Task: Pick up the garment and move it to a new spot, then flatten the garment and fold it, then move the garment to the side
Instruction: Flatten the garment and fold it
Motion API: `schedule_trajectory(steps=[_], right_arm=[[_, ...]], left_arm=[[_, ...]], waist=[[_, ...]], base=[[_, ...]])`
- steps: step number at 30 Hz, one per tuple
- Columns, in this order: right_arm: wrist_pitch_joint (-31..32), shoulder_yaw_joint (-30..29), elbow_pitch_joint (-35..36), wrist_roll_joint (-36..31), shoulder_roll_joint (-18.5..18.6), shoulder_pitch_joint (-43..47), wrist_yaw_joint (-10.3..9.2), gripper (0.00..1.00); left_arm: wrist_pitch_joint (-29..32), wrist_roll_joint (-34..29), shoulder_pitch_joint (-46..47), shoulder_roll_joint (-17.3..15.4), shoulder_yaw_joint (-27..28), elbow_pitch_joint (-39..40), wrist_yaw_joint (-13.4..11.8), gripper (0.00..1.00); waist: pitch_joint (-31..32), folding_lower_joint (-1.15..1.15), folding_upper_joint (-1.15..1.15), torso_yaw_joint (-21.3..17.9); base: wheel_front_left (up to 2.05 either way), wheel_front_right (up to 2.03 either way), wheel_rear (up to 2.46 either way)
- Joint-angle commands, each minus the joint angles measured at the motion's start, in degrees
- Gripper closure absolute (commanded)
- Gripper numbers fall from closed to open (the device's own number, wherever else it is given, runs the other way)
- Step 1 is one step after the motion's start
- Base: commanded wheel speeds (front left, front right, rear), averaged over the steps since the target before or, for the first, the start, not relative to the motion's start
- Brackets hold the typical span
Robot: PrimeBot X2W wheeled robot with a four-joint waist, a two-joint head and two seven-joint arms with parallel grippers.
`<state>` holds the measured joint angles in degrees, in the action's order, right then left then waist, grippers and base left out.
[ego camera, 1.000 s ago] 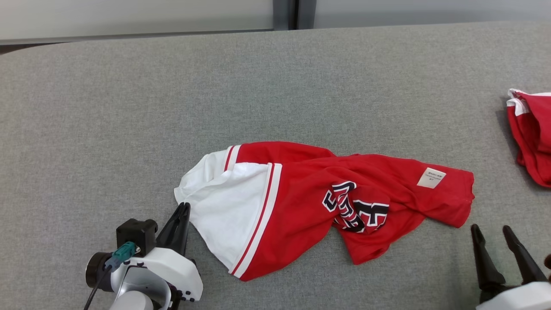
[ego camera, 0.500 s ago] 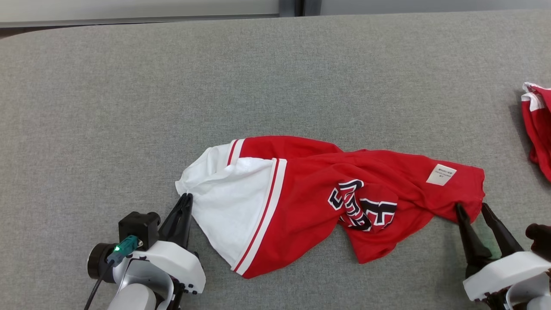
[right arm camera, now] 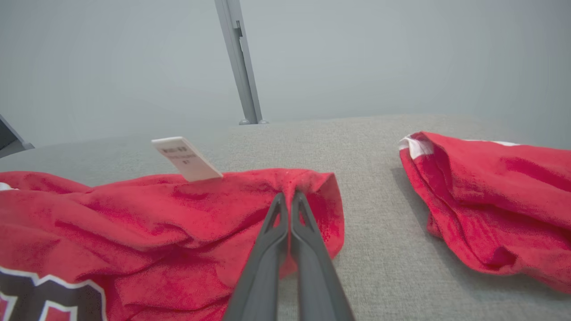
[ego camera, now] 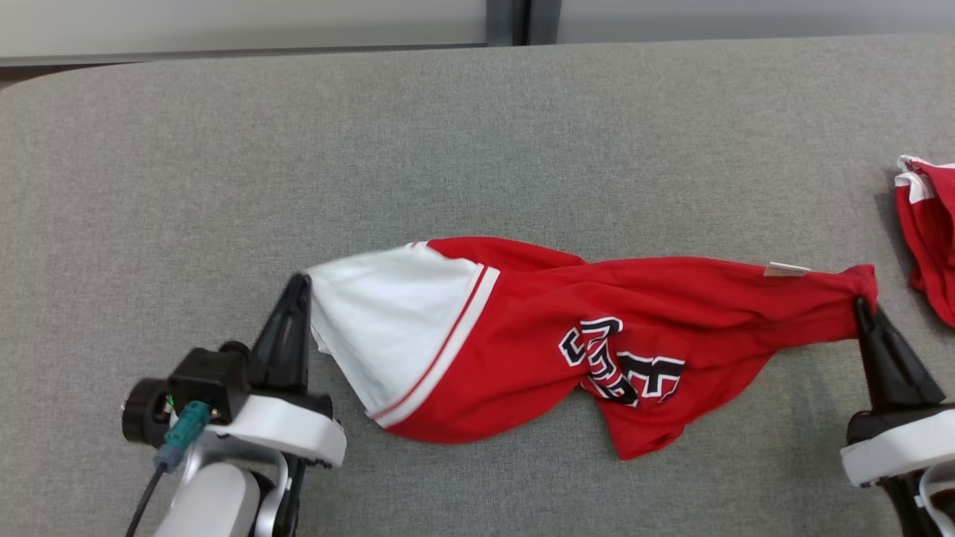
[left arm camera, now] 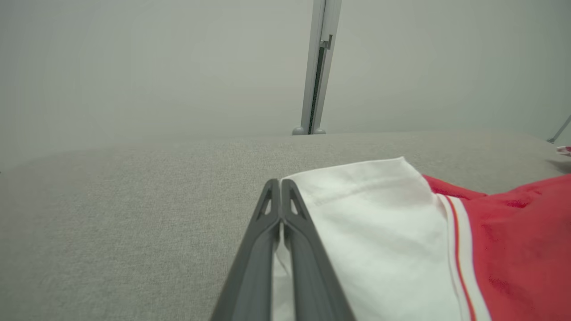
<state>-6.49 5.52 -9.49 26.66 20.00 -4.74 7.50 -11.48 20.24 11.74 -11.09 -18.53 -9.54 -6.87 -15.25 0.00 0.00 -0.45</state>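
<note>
The garment (ego camera: 522, 313) lay slack, stretched across the bench (ego camera: 448, 149). Our left tool (ego camera: 300, 282) was clamped on its white end and our right tool (ego camera: 862, 304) on its red corner. We judged it light, soft and saggy, best held by its corners.

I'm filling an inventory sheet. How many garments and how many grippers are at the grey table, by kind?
Garments: 2, the red and white jersey with dark lettering and the crumpled red garment with white trim at the right edge.
Grippers: 2, the left gripper and the right gripper, each shut on an end of the jersey.
Total: 4.
</note>
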Motion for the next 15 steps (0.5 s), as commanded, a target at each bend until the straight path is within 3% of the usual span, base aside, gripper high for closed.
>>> schedule_trajectory(steps=[1, 7, 15], right_arm=[[0.64, -1.09, 1.70, -0.96, 0.68, -1.03, -0.03, 1.00], [3.09, -4.29, 8.19, -3.08, 2.32, -3.41, -0.04, 1.00], [6.68, -7.99, 17.49, -5.19, 4.58, -8.59, -0.04, 1.00]], left_arm=[[-1.01, -0.78, 1.48, -0.56, 0.75, 2.01, -0.79, 1.00], [-2.29, -3.55, 5.22, -1.78, 1.86, 11.10, -2.30, 1.00], [-1.43, -5.52, 15.19, -4.45, 3.49, 18.02, -1.05, 1.00]], waist=[[0.79, 0.00, 0.00, 0.00], [3.20, 0.00, 0.00, 0.09], [6.77, 0.00, 0.00, 0.02]], base=[[0.00, 0.00, 0.00], [0.00, 0.00, 0.00], [0.00, 0.00, 0.00]])
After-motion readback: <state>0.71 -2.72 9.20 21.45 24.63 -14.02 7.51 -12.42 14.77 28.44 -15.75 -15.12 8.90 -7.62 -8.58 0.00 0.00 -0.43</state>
